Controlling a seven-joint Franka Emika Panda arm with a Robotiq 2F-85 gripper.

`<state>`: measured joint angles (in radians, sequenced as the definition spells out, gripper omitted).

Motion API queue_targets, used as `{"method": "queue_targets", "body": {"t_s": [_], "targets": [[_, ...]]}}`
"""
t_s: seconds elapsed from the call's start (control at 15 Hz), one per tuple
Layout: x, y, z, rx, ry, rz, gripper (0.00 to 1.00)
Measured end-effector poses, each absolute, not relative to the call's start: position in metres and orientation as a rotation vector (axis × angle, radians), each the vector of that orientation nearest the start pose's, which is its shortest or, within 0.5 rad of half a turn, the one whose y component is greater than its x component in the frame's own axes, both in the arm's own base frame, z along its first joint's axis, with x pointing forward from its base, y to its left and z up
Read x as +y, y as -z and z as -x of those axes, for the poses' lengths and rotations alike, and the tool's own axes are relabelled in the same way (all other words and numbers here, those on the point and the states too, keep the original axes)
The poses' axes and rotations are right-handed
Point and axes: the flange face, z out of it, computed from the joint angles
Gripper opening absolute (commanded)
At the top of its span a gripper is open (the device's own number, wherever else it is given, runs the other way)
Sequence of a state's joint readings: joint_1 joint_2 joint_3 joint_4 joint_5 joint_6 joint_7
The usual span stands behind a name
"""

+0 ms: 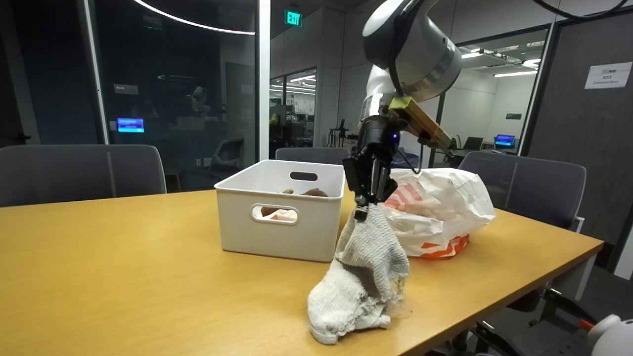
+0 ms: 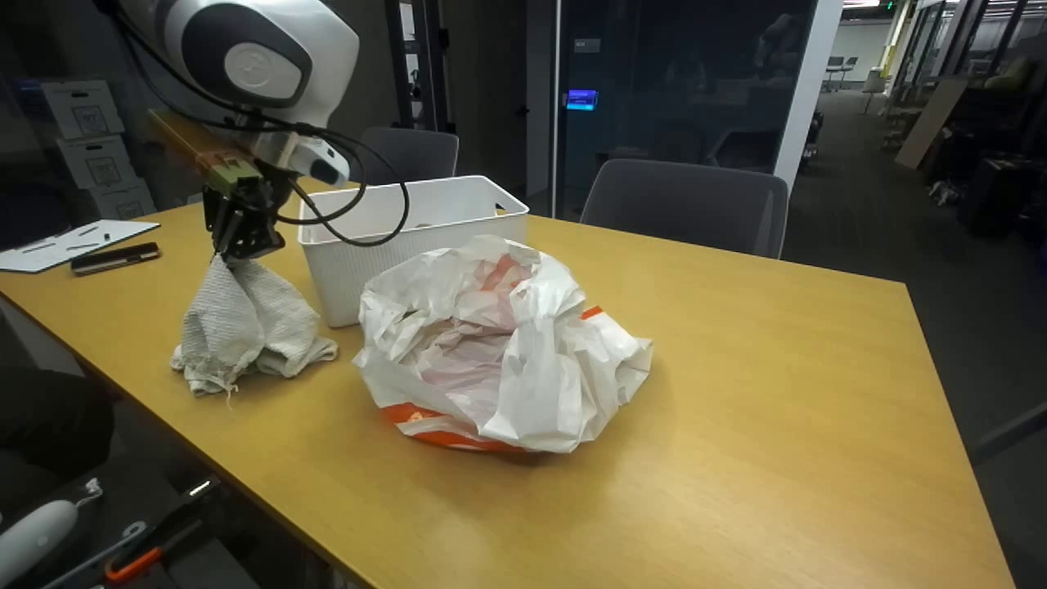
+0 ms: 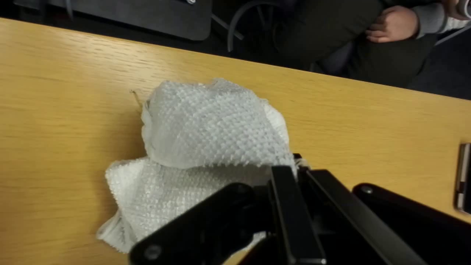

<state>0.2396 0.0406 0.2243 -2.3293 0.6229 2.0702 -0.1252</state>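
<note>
- Gripper (image 1: 362, 211): clamped on the upper end of the cloth, fingers (image 3: 292, 213) nearly together in the wrist view, pointing down in both exterior views.
- Cloth (image 1: 378, 247): off-white, coarse weave, loose threads at the edge. Top pinched in the gripper; it rises tent-like, lower folds resting on the table, near the table's edge.
- Arm (image 1: 415, 59): white and grey, hangs over the table. Yellowish bar (image 1: 423, 122) mounted by the wrist, black cable (image 2: 406, 204) looping out.
- Bin (image 1: 247, 232): white, handle slots, near the cloth; can't tell if they touch. Brown item (image 1: 315, 193) shows inside above the near rim, pinkish item (image 1: 284, 215) through a slot; can't identify either.
- Plastic bag (image 2: 523, 360): white with orange print, crumpled, next to the bin. Contents unclear.
- Table (image 2: 777, 425): yellow wood-look top under cloth, bin and bag.
- Beyond the gripper in an exterior view: flat white sheet (image 2: 49, 249) with dark marks, dark narrow object (image 2: 114, 258) just beside it, both on the table.
- Person (image 3: 327, 33): seated at the table edge in the wrist view, only partly in frame.
- Chairs (image 1: 81, 173): grey, 3 backs around the table in an exterior view.
- Background: green EXIT sign (image 1: 293, 18), 3 stacked white boxes (image 2: 98, 162).
</note>
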Motion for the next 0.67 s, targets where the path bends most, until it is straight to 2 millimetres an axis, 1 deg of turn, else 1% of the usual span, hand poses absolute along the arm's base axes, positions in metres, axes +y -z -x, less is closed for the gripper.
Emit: {"method": "queue_targets", "body": {"t_s": [0.07, 0.13, 0.2, 0.27, 0.33, 0.47, 0.53, 0.67], "targets": [[0.247, -0.302, -0.416, -0.298, -0.494, 2.609, 0.06], [0.253, -0.298, -0.414, -0.343, -0.489, 2.598, 0.13], [0.26, -0.294, -0.411, -0.386, -0.489, 2.592, 0.32], [0.267, -0.289, -0.406, -0.413, -0.5, 2.588, 0.38], [0.272, -0.284, -0.402, -0.433, -0.518, 2.584, 0.21], [0.28, -0.279, -0.399, -0.464, -0.534, 2.575, 0.36], [0.281, -0.278, -0.399, -0.47, -0.535, 2.573, 0.38], [0.282, -0.279, -0.4, -0.474, -0.53, 2.571, 0.38]]}}
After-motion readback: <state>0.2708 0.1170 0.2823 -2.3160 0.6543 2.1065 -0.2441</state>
